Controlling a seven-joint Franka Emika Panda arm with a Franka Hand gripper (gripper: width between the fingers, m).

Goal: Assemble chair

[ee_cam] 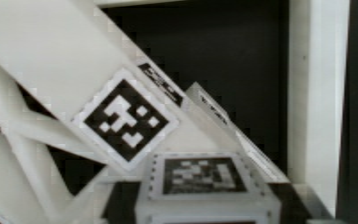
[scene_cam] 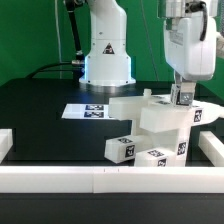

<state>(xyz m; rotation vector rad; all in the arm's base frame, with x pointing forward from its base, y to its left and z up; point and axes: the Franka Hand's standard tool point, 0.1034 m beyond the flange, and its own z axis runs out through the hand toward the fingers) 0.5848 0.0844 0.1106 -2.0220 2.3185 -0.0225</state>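
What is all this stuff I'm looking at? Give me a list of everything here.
Chair parts: a partly joined cluster, white with black-and-white square tags, on the table toward the exterior view's right.
Leg ends: two, white with tags, at the front of the cluster, one left of the other in the exterior view.
Marker board: one, thin, white, with printed tags, flat on the table behind the parts.
Table: one, black.
Border rails: white, along the table's edges.
Robot base: one, white, at the back.
End effector: one, white, down at the top of the cluster; fingers closed on a tagged part.
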